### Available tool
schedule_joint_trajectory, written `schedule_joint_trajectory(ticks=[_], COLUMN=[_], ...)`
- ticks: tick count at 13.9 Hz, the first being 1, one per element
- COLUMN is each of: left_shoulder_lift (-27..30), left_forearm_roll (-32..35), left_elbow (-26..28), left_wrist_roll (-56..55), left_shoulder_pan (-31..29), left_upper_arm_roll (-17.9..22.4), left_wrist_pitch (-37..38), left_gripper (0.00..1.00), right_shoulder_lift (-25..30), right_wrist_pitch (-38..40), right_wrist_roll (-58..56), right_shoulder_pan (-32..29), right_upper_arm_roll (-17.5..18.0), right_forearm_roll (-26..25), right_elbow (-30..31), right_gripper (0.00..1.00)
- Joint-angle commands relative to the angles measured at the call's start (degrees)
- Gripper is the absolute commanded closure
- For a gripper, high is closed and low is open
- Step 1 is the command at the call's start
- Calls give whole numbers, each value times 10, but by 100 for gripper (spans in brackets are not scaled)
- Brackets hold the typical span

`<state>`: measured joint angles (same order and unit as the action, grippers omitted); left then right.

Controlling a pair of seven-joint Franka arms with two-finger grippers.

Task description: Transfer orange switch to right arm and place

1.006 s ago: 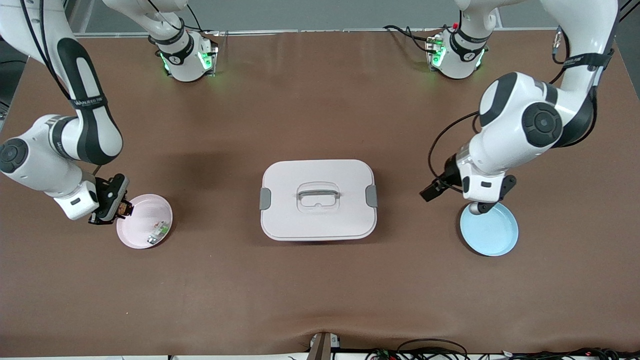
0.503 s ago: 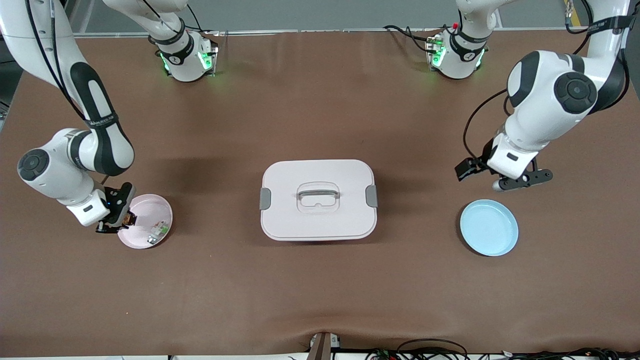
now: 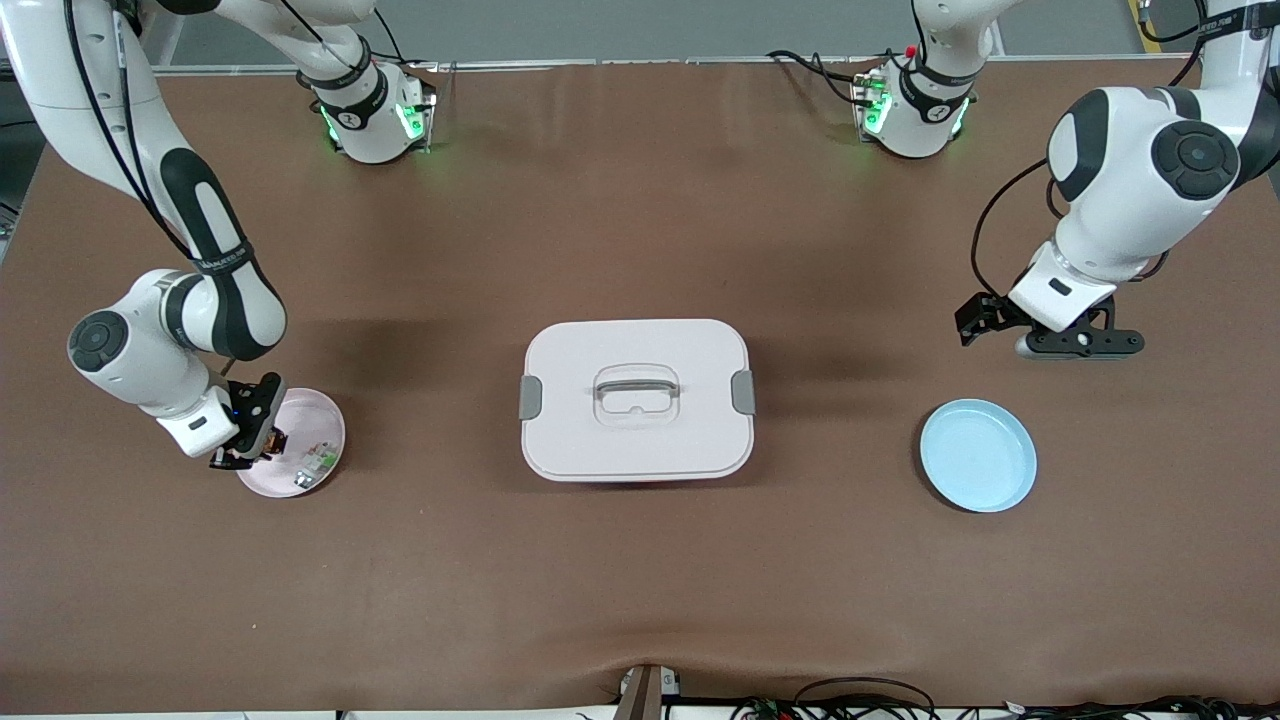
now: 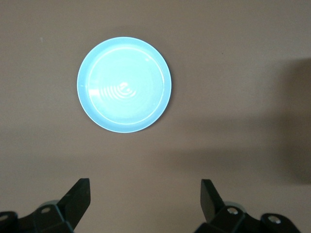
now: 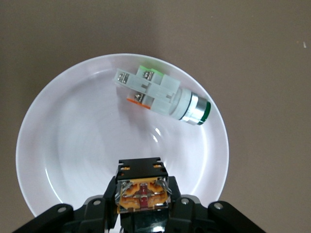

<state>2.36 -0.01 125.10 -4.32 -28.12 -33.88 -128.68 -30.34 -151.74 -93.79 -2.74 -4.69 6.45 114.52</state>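
The orange switch (image 5: 142, 190), a small black block with an orange middle, sits between the fingers of my right gripper (image 5: 143, 204). The gripper is shut on it, low over the pink plate (image 5: 58, 126). In the front view the right gripper (image 3: 252, 438) and the switch (image 3: 276, 440) are over the plate's (image 3: 312, 415) edge toward the right arm's end of the table. My left gripper (image 3: 1075, 343) is open and empty above bare table, beside the blue plate (image 3: 978, 455). The left wrist view shows its wide-apart gripper (image 4: 145, 194) and the blue plate (image 4: 124, 91).
A white-and-green part (image 5: 160, 94) lies in the pink plate, also in the front view (image 3: 316, 463). A pale lidded box (image 3: 636, 398) with a handle stands mid-table between the two plates.
My right gripper has come down with the switch by the plate's edge. My left gripper has moved away from the blue plate and from the front camera.
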Motion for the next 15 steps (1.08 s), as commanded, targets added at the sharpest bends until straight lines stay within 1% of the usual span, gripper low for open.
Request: schedule_joint_trajectory(ticks=[1, 3, 5, 6, 9, 10, 12, 14, 15], left_shoulder_lift=[5, -3, -11, -16, -43, -45, -43, -43, -43], left_forearm_roll=[-3, -4, -4, -5, -4, -4, -5, -5, -5], left_elbow=[-23, -50, -92, -120, -206, -221, -231, -251, -258], left_wrist_roll=[12, 12, 11, 11, 10, 6, 4, 3, 1], left_shoulder_pan=[-22, -23, -28, -44, -49, -49, -50, -49, -49], left_upper_arm_roll=[-3, -2, -2, -2, -2, -2, -2, -2, -2], left_wrist_pitch=[5, 21, 58, 82, 159, 165, 171, 199, 207], left_gripper=[0, 0, 0, 0, 0, 0, 0, 0, 0], right_shoulder_lift=[-9, -15, -19, -23, -26, -26, -26, -27, -28], right_wrist_pitch=[-7, -11, -13, -18, -30, -31, -33, -33, -35], right_wrist_roll=[18, 18, 18, 17, 15, 15, 13, 15, 18], right_shoulder_pan=[4, 5, 5, 5, 5, 5, 5, 5, 4], right_upper_arm_roll=[2, 2, 2, 2, 2, 2, 2, 2, 3], right_forearm_roll=[-12, -12, -12, -13, -35, -41, -48, -49, -49], right_elbow=[-1, -1, -1, -1, -1, -1, 0, -1, -1], right_gripper=[100, 100, 100, 100, 100, 100, 100, 100, 74])
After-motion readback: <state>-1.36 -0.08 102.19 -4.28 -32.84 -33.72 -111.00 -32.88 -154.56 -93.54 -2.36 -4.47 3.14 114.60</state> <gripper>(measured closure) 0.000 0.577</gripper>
